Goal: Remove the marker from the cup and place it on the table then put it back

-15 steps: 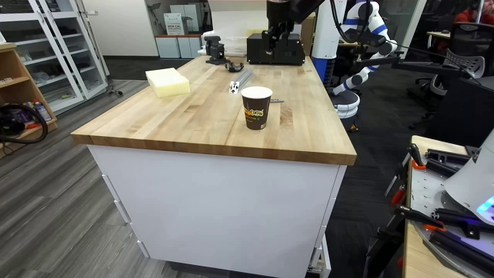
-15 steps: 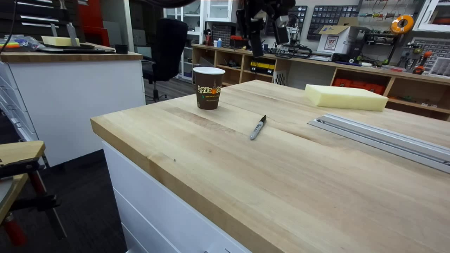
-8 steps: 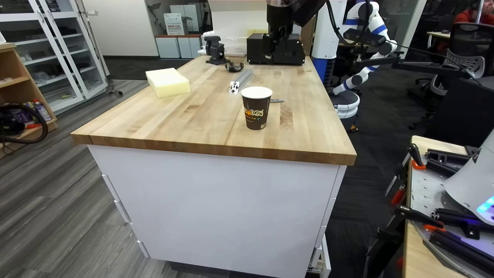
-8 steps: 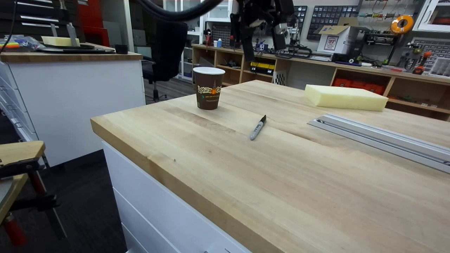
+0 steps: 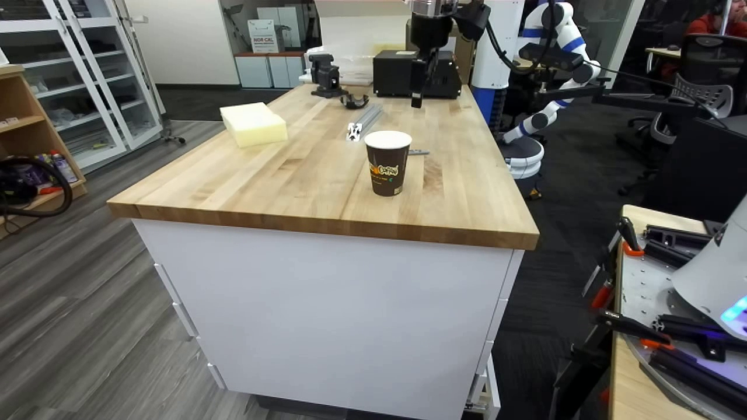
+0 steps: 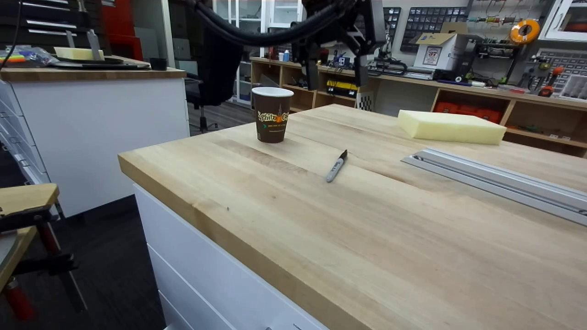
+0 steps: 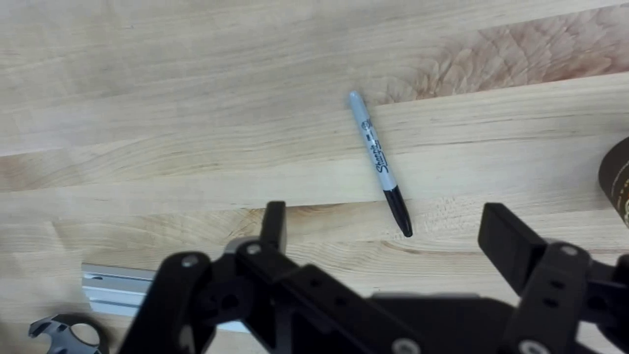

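Lying flat is the slim grey marker with a black cap (image 7: pixel 381 162), out on the light butcher-block worktop (image 6: pixel 367 238). It looks round, so it could roll if one of my black, blocky fingers (image 7: pixel 511 246) nudged it before its partner arrived. They are spread wide above the worktop, holding nothing. In the wrist view the cap end shows in line with the gap while the grey end points away; if I went straight down, I might pinch only the cap, and the body would likely swivel.

The dark brown paper cup with a white rim (image 6: pixel 272 114) stands upright near the marker but apart from it. I judge it light: a brush from my fingers, or a crooked marker catching the rim on the way back in, could tip it.

Beyond, part of the silver slotted metal bar (image 6: pixel 495 185) shows behind my fingers in the wrist view; descending off course, I could strike it.
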{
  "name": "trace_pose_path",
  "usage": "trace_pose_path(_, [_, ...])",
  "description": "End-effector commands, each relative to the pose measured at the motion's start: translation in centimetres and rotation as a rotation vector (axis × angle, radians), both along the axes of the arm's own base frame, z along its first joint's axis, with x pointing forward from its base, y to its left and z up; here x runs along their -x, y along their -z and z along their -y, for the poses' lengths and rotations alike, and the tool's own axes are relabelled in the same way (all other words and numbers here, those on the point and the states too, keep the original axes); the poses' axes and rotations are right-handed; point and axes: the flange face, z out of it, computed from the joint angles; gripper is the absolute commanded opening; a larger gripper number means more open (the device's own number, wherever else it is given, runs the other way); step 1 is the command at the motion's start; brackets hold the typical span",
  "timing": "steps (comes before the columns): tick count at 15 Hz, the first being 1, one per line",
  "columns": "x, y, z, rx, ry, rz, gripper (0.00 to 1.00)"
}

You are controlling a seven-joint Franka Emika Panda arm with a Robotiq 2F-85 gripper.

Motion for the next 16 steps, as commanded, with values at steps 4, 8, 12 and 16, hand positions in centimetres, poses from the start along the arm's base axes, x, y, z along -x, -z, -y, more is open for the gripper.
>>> trace_pose_path(4, [-0.1,1.4,-1.6,-0.138,-0.112,-0.008,1.00])
trace_pose_path(8, [0.5,3.6,-2.1,-0.170,-0.200,-0.102,1.00])
trace_pose_path(12, [1.4,5.3,-1.5,-0.108,-0.248,-0.193,1.00])
trace_pose_path(16, [2.0,6.2,-0.9,-0.063,-0.256,-0.223,1.00])
